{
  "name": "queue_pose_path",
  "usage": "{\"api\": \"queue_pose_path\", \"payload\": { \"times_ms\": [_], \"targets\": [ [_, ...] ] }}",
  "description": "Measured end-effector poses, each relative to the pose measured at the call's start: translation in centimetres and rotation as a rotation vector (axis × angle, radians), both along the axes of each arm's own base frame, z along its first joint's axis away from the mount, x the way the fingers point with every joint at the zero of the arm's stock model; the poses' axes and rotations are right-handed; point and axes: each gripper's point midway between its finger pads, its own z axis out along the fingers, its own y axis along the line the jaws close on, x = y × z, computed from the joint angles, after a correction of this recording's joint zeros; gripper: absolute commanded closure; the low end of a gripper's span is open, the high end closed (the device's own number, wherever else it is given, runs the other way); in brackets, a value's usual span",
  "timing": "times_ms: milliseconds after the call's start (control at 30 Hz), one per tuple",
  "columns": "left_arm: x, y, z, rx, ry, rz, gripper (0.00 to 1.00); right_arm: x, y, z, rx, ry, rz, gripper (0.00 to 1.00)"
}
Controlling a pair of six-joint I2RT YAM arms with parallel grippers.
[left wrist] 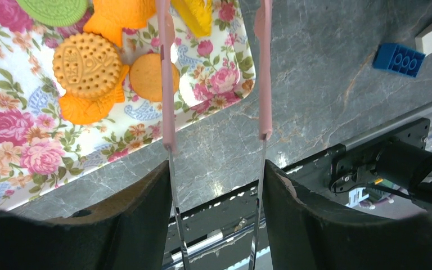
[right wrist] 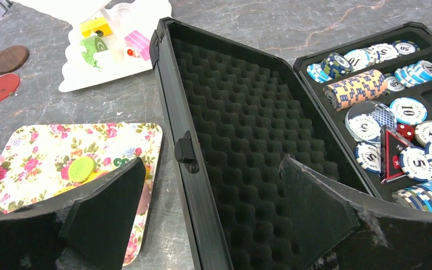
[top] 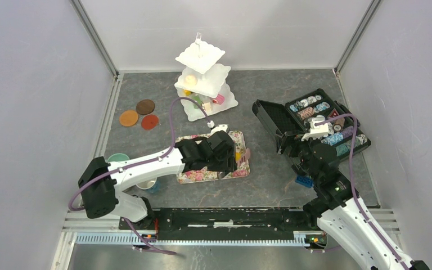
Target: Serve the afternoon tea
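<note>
Top view: my left gripper [top: 232, 156] hangs over the right end of the floral tray [top: 202, 177], which sits mid-way across the desk [top: 270, 93] with its long side roughly along the near edge. Three saucers [top: 145, 107] lie flat toward the far left corner, and a teal cup [top: 118, 158] stands by the left arm's base.

Left wrist: jaws clamped on tongs [left wrist: 167, 84]. One pink arm crosses the tray's corner, the other is over bare desk. A round embossed orange biscuit [left wrist: 87, 64] lies flat on a fish-shaped one [left wrist: 84, 112]. Can't tell which way the fish heads.

Right wrist: right gripper [right wrist: 211, 163], jaws apart, above the open black case [right wrist: 247, 112].
</note>
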Motion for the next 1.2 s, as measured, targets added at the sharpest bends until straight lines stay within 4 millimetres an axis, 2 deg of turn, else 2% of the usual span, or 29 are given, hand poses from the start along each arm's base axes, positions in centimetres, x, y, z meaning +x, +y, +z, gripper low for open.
{"api": "queue_pose_path", "payload": {
  "times_ms": [133,333,833,1200],
  "targets": [
    [0.8,-0.2,0.2,0.015,-0.024,0.019,0.40,0.0,0.0,-0.1,-0.002,0.004,0.000,0.02],
    [1.5,-0.1,-0.6,0.064,-0.031,0.035,0.48,0.1,0.1,-0.3,-0.006,0.010,0.000,0.02],
    [2.4,0.3,-1.7,0.156,-0.067,0.008,0.45,0.1,0.1,-0.3,-0.006,0.012,0.001,0.02],
    [2.9,0.6,-1.8,0.196,-0.090,-0.011,0.62,0.1,0.1,-0.5,-0.008,0.015,0.001,0.02]
  ]
}}
